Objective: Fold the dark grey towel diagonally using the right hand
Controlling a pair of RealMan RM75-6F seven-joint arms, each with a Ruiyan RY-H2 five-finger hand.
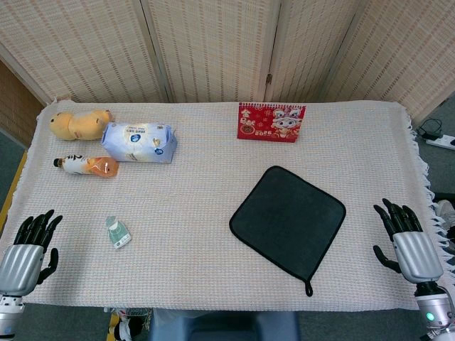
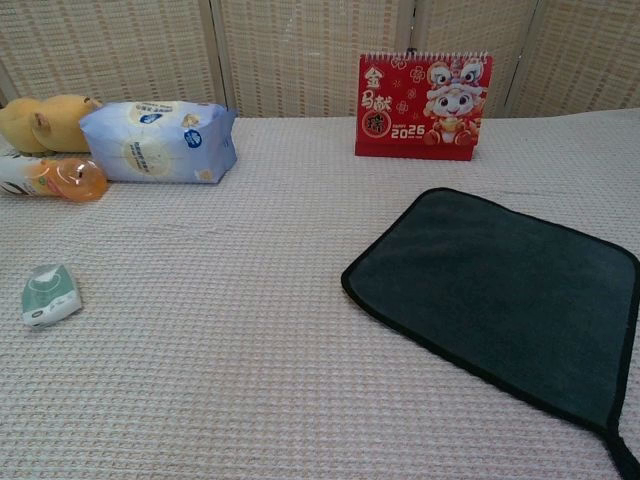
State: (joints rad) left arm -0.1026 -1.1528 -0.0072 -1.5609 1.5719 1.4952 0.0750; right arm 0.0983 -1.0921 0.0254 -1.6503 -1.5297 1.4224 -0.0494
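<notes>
Since the dark grey towel lies fully flat and unfolded, turned like a diamond toward the right front part of the table, I judge that nothing of the fold is done yet. My right hand waits at the table's right edge, apart from the towel, fingers spread and grasping nothing. I still have to pick up a corner and carry it across to the opposite one. My left hand rests released at the left front corner.

Dark grey towel — flat, unfolded, corner-on.
</notes>
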